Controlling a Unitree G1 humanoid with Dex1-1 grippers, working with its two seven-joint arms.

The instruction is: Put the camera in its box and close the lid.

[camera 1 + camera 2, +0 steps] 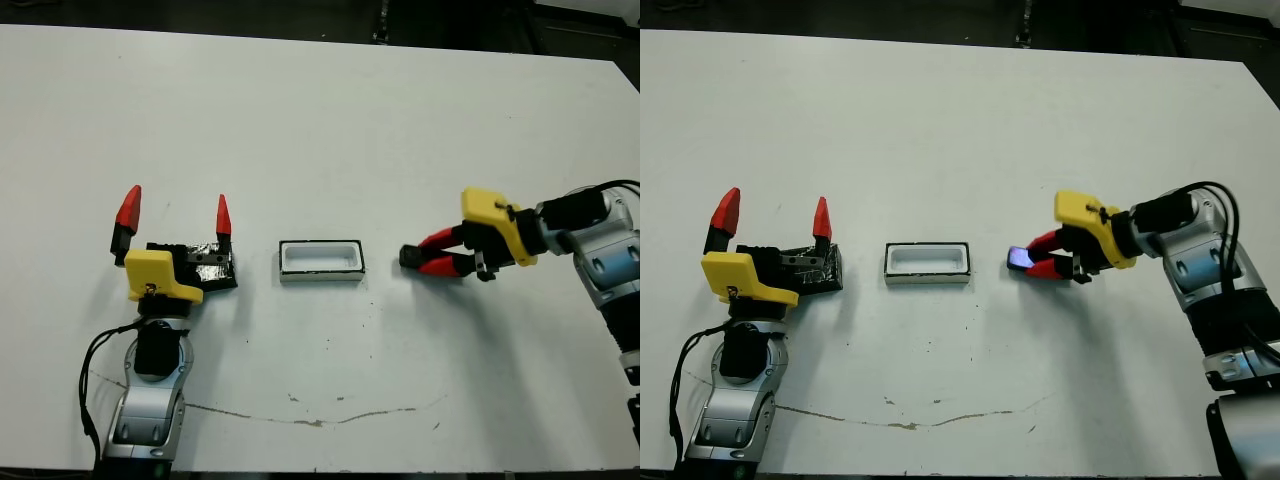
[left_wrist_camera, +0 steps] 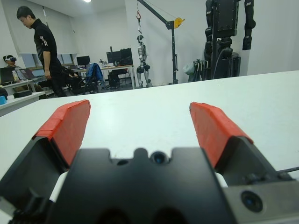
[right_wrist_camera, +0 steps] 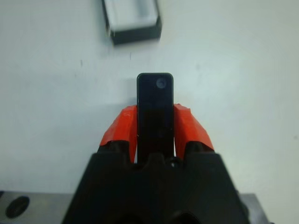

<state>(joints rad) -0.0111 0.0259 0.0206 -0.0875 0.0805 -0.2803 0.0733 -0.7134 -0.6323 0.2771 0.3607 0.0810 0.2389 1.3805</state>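
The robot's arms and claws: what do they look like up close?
Each arm is silver-grey metal with black joints and loose black cables. The left gripper and right gripper each have a yellow housing, a black body and two tapered fingers with red tips.

On the worktop (image 1: 320, 110) we see the box (image 1: 320, 261) in the middle — the lid (image 1: 205, 268) to its left under the left claw (image 1: 172, 213), the camera (image 1: 1018, 259) to its right, between the right claw's (image 1: 1035, 259) fingers.
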